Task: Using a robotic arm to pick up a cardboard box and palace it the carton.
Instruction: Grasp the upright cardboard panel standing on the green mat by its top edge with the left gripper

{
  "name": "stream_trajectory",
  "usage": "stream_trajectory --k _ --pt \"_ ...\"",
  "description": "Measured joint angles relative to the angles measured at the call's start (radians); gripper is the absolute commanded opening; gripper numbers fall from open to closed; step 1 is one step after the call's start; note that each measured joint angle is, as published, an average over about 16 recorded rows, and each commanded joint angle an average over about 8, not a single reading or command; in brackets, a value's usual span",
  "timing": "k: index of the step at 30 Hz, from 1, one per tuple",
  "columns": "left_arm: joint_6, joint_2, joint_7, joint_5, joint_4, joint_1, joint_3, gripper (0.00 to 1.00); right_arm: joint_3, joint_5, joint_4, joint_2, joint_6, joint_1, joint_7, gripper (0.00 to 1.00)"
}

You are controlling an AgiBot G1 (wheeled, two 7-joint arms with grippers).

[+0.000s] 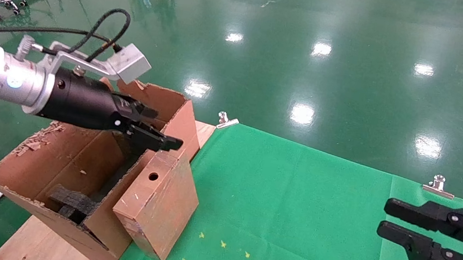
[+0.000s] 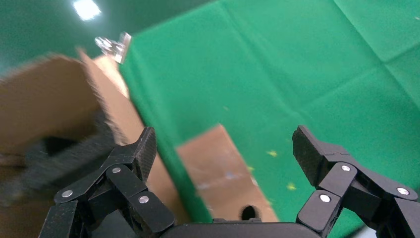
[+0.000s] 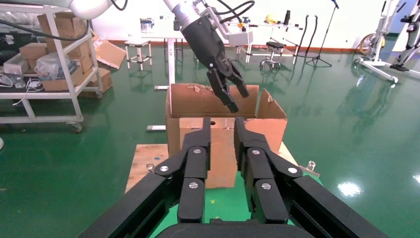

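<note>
The small reddish-brown cardboard box [image 1: 160,201] stands upright on the green cloth just beside the carton [image 1: 57,160]. It has a round hole near its top end. My left gripper [image 1: 162,130], on the white arm, hovers open just above that top end and holds nothing. In the left wrist view the box [image 2: 223,173] lies below and between the wide-open left gripper [image 2: 225,144], with the carton [image 2: 44,99] beside it. My right gripper [image 1: 386,217] is only slightly open and empty at the right. It also shows in the right wrist view [image 3: 223,131], facing the box [image 3: 220,153].
Black foam blocks [image 1: 72,202] lie inside the carton. The green cloth [image 1: 292,211] is held by metal clips [image 1: 227,120] [image 1: 437,186]. The carton sits on a wooden board [image 1: 43,244] at the table's left end. Green floor lies beyond.
</note>
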Motion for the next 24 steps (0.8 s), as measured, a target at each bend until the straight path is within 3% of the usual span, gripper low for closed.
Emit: stream_trajectory --k 24 --pt "0.022 0.033 -0.065 0.061 -0.003 0.059 0.087 1.00 0.000 0.000 0.000 0.000 0.000 0.000 0.000 0.00"
